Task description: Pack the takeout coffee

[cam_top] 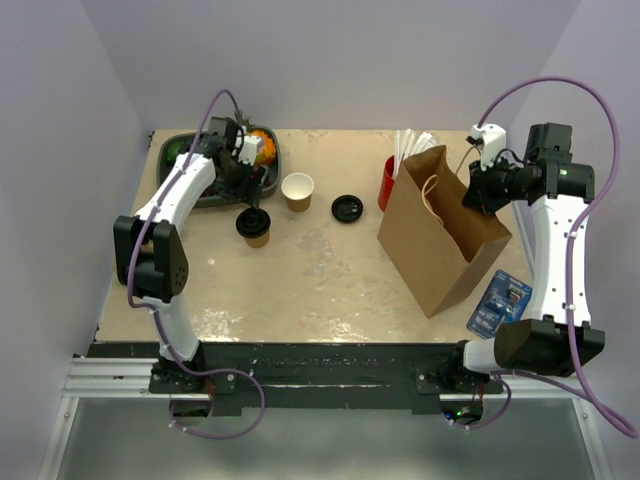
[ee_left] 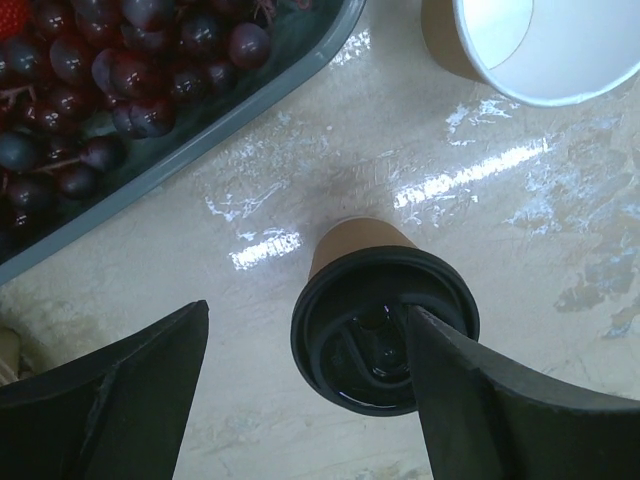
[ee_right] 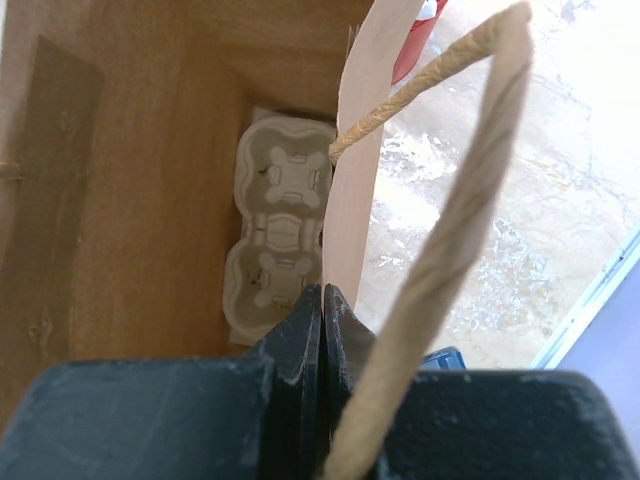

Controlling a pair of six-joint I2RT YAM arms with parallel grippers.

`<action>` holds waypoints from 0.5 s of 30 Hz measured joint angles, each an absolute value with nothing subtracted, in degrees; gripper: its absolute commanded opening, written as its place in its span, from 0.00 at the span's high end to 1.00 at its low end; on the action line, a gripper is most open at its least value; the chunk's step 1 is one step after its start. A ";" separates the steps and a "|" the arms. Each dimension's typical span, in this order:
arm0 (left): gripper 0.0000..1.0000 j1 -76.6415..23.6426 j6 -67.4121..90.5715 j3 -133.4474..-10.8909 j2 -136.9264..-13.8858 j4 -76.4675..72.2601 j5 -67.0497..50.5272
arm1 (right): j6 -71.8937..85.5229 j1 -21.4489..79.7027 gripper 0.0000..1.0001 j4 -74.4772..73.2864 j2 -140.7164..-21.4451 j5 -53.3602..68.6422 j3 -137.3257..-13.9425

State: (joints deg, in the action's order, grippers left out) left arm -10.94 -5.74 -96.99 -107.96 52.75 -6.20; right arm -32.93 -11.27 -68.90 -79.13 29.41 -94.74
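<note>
The takeout coffee [cam_top: 254,225], a small tan paper cup with a round black lid, stands on the table in front of the fruit tray. In the left wrist view the coffee [ee_left: 385,325] lies below my left gripper [ee_left: 305,400], which is open; the right finger [ee_left: 480,400] overlaps the lid's right side. From above, the left gripper [cam_top: 249,203] hovers over the cup. My right gripper [ee_right: 322,300] is shut on the upper edge of the brown paper bag [cam_top: 440,235], at the bag's right side [cam_top: 478,190]. A pulp cup carrier [ee_right: 275,235] lies in the bag's bottom.
An open paper cup with no lid [cam_top: 297,191] and a loose black lid [cam_top: 347,208] stand right of the coffee. A red cup [cam_top: 387,183] with white straws is behind the bag. A grey tray [cam_top: 180,150] holds grapes [ee_left: 100,90]. A blue packet [cam_top: 500,302] lies beside the bag.
</note>
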 measured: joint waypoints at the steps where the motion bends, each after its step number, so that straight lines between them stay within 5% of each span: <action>1: 0.16 -10.59 -5.39 -96.99 -107.96 52.97 -6.72 | -32.93 -11.27 1.00 -68.88 -79.13 29.41 -94.67; 15: 0.12 -10.26 -3.60 -95.79 -107.92 54.54 -11.18 | -32.93 -11.27 1.00 -68.82 -79.11 29.43 -94.19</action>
